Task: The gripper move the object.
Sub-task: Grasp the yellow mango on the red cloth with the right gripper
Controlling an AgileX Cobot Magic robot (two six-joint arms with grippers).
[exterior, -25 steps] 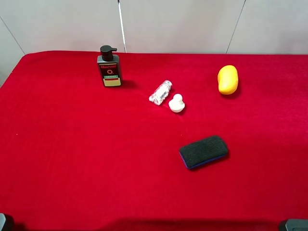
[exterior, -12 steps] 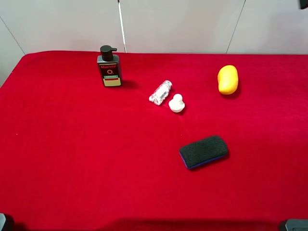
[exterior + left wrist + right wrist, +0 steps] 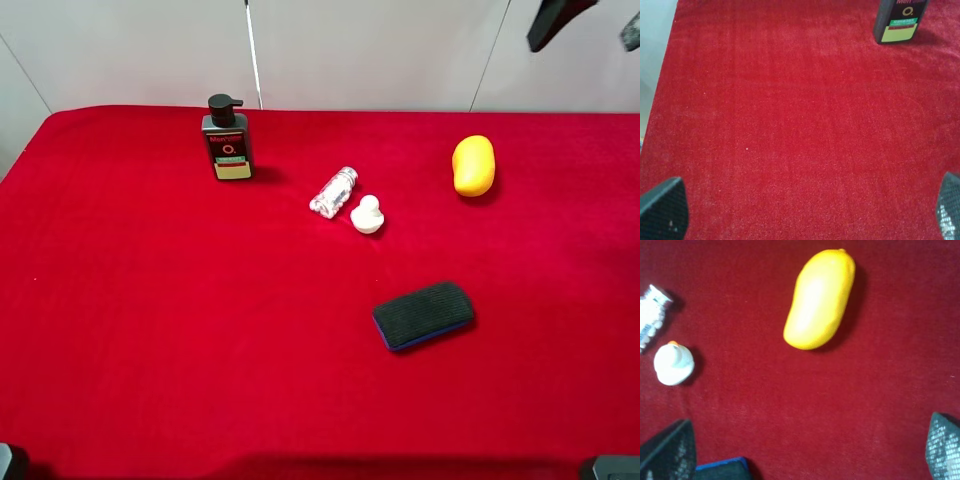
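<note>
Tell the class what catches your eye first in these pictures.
The glossy yellow mango stands out, lying alone at the back right of the bright red cloth. Next come the dark pump bottle standing at the back left and the black eraser lying nearer the front.

i see a matt, napped red cloth [image 3: 180,330], a smooth glossy yellow object [image 3: 820,300], a fuzzy black eraser [image 3: 423,314], a shiny dark plastic bottle [image 3: 227,140]; the right gripper [image 3: 805,450] has mesh-textured pads [image 3: 667,452].

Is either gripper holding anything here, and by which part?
Nothing is held. The left gripper and right gripper are both open and empty; the yellow mango lies free on the red cloth.
</note>
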